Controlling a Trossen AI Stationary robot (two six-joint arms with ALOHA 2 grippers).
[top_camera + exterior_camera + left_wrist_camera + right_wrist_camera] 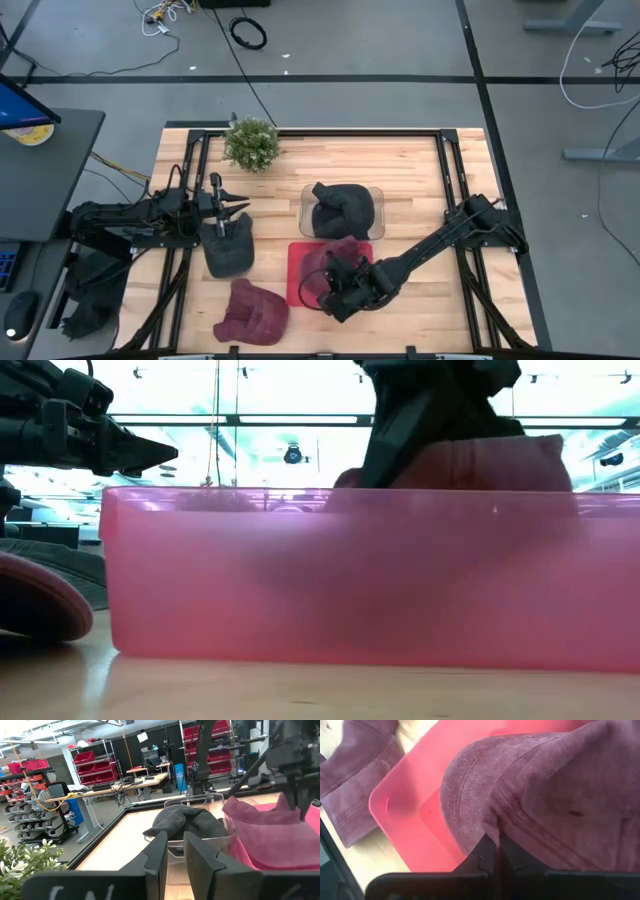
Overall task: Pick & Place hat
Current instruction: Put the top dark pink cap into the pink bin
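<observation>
A maroon hat [345, 250] sits over the pink bin [296, 272], and my right gripper [330, 278] is shut on it from the bin's near side. In the low view this hat [470, 462] rises above the bin's rim [300, 495]. A second maroon hat [252, 312] lies flat on the table near the front edge. One dark grey hat [228, 252] lies on the table below my left gripper [238, 205], which hovers level, open by a narrow gap, touching nothing. Another dark grey hat [342, 208] fills the clear bin [377, 195]. My right gripper [495, 854] pinches a raised fold of the maroon hat's crown beside a seam [492, 827] between its two fingers. It comes slanting down from the table's right side. The hat spreads over the pink bin's floor [420, 810]; whether it rests there I cannot tell.
A potted plant [252, 143] stands at the table's far left. The clear bin [220, 800] lies straight ahead of my left gripper [175, 855]. Black frame rails [448, 180] run along the table's sides. Bare wood shows at the right [440, 300].
</observation>
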